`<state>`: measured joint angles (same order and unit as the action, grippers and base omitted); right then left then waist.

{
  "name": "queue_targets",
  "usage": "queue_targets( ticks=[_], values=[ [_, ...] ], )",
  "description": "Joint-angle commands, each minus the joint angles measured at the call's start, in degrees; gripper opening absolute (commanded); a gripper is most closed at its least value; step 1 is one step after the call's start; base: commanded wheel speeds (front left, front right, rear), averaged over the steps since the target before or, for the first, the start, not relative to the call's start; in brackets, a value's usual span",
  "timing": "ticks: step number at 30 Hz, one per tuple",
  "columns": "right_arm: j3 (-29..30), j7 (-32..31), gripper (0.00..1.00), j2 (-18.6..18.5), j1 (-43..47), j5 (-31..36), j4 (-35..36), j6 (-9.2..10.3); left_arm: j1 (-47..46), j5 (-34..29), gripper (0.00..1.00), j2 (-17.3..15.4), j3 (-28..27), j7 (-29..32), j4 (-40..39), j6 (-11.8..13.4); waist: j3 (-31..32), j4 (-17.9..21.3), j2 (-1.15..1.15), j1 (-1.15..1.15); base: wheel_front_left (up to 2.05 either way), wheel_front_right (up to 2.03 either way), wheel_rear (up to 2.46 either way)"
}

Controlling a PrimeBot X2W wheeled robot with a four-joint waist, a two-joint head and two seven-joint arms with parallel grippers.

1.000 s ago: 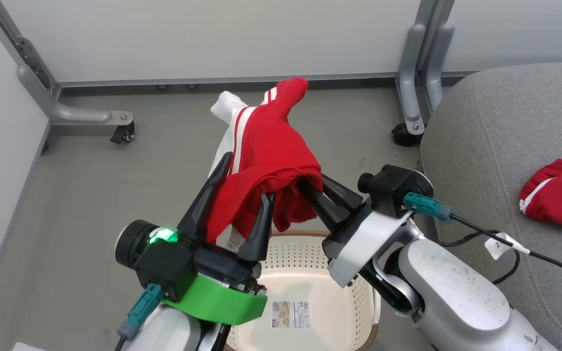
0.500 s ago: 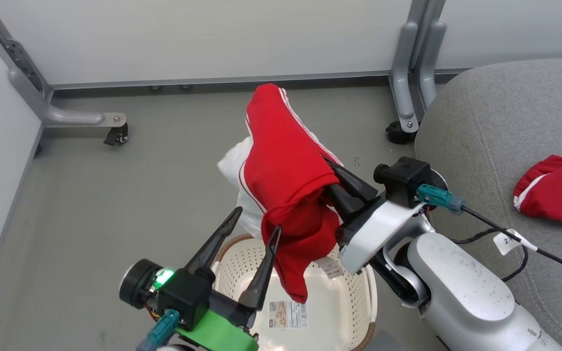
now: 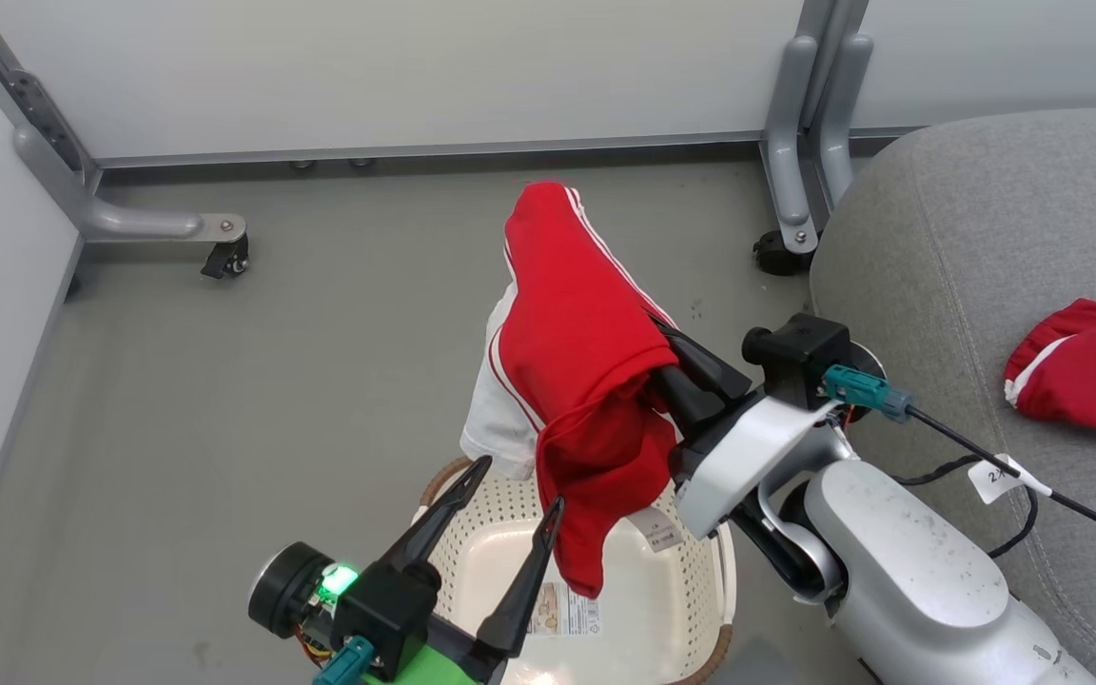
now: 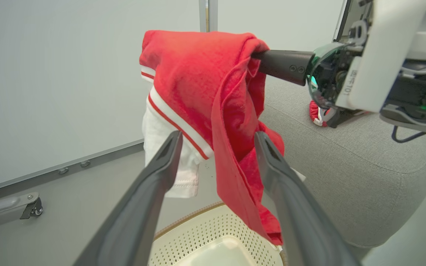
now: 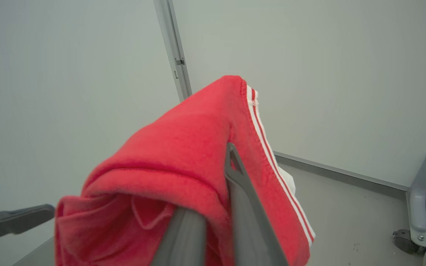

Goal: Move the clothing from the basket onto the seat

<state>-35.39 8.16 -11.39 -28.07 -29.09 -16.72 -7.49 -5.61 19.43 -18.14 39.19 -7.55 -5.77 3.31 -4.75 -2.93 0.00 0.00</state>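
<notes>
Left gripper (image 3: 521,481): two long, dark, tapered fingers on a black block with a glowing green light (image 3: 339,578), bright green collar (image 3: 434,671) and teal connector (image 3: 343,662). Right forearm (image 3: 910,571) — speckled silver-white shell, white bracket (image 3: 748,457), teal plug (image 3: 862,390), black cable (image 3: 948,435) with a white paper tag (image 3: 993,479).

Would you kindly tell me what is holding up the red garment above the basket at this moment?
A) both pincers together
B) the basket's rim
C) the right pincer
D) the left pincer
C: the red garment hangs draped from the shut right pincer, while the left pincer stands open lower down over the basket, gripping nothing.
</notes>
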Motion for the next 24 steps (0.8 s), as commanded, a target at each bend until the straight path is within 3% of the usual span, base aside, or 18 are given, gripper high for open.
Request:
queue_targets(
  ticks=[1,11,24],
  values=[
    [0.3,0.2,0.0,-0.1,0.7,-0.2,-0.2,0.0,0.5,-0.7,1.0,-0.3,0.0,0.1,-0.3,0.3,-0.2,0.1,0.0,0.0,0.0,0.0,0.0],
    [1.7,0.2,0.0,-0.3,0.0,-0.1,-0.5,0.0,-1.6,-1.0,1.0,-0.7,-0.1,0.0,-0.3,0.5,-2.2,3.5,0.0,0.0,0.0,0.0,0.0],
    [6.7,2.0,0.0,-1.0,0.1,0.0,-0.8,0.0,-5.6,-2.1,1.0,-1.6,0.2,1.2,0.5,-0.4,-6.7,16.6,0.0,0.0,0.0,0.0,0.0]
  ],
)
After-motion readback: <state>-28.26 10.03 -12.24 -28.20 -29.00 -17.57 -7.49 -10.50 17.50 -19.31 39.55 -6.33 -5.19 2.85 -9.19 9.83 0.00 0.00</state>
